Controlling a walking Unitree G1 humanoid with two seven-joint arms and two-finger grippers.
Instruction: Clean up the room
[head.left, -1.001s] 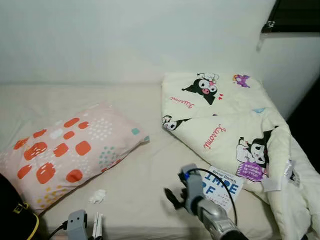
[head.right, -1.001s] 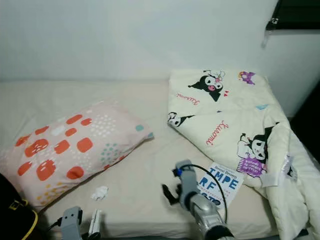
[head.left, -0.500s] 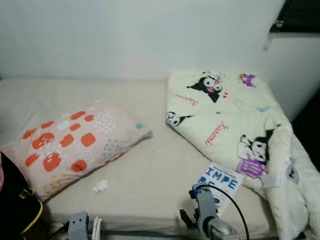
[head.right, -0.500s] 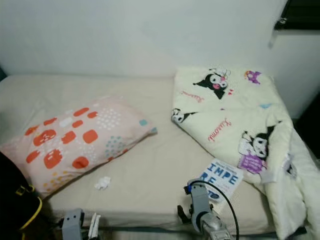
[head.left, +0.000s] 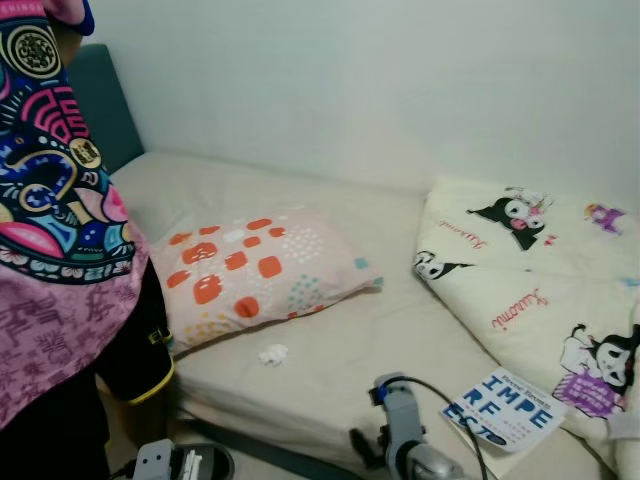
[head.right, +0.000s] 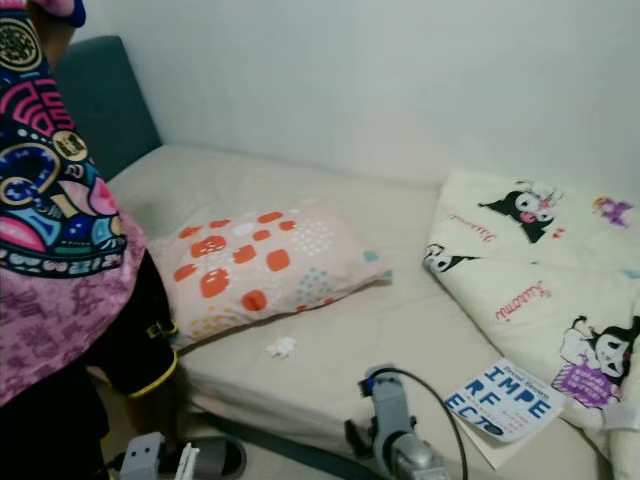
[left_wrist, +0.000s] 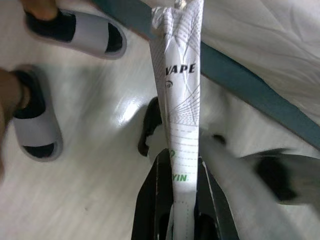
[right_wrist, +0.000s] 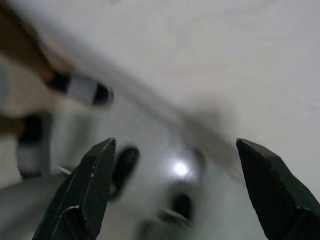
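Note:
My left gripper (left_wrist: 180, 165) is shut on a long white packet (left_wrist: 180, 90) printed "VAPE", held low over the pale floor beside the bed; it also appears at the bottom of the left eye view (head.left: 188, 464). My right gripper (right_wrist: 175, 165) is open with nothing between its fingers, low in front of the bed's edge (head.left: 362, 445). On the cream mattress (head.left: 330, 370) lie a small crumpled tissue (head.left: 271, 353), a pink pillow with orange patches (head.left: 260, 275), a cartoon-print blanket (head.left: 530, 270) and a blue-lettered booklet (head.left: 505, 405).
A person in a colourful patterned shirt (head.left: 50, 250) stands close on my left, feet in grey slippers (left_wrist: 85, 35) on the floor. The bed's teal headboard (head.left: 95, 100) is at the far left and its teal frame rail (left_wrist: 260, 95) runs along the floor.
The whole view has swung left, bringing the person and the headboard into sight and pushing the blanket to the right edge. The left gripper still holds the white packet.

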